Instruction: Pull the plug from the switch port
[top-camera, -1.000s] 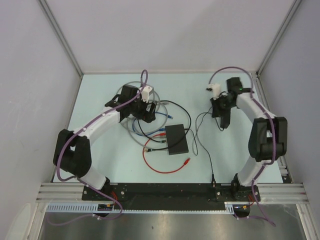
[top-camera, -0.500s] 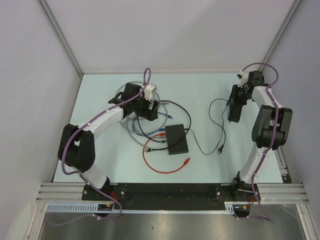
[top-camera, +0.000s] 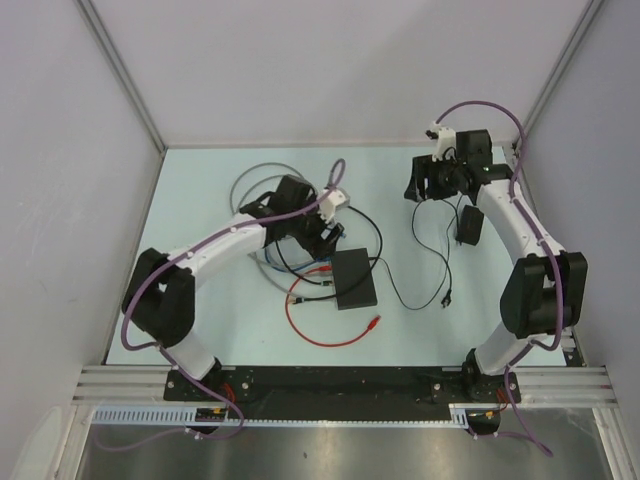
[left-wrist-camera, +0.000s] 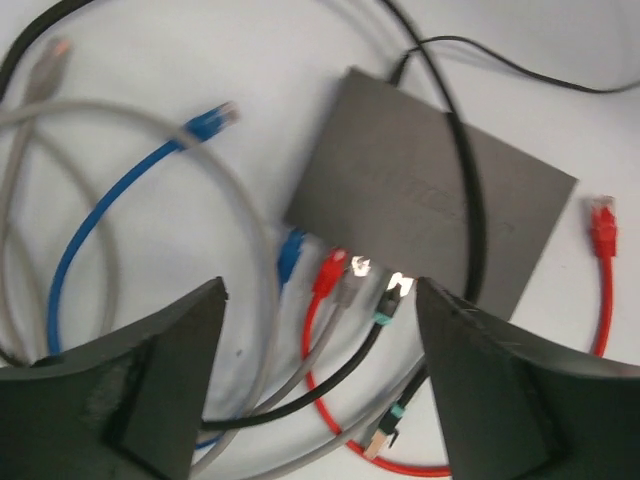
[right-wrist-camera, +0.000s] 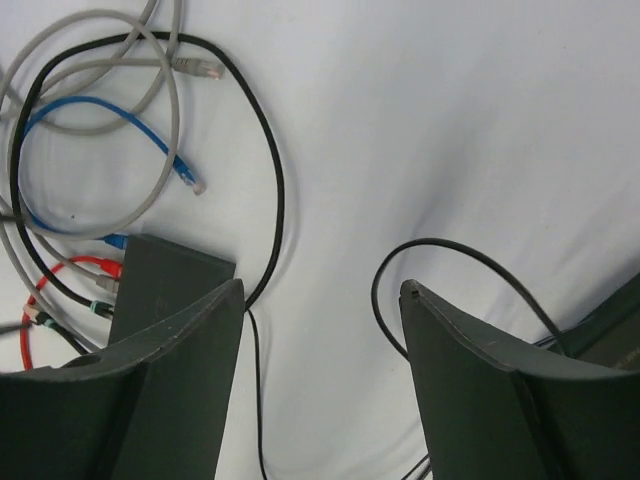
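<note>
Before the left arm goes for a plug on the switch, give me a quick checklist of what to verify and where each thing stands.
1. The left gripper open: ok, holding nothing.
2. Plugs in the switch: ok; blue plug, red plug, gray plug and black plug sit along its port edge.
3. The left gripper over those plugs: ok in its wrist view.
4. Which plug it is aimed at: cannot tell.
5. The switch braced by the right gripper: not ok; it is open, empty and off to the side.
6. Top of the switch free: not ok; a black cable lies across it.
</note>
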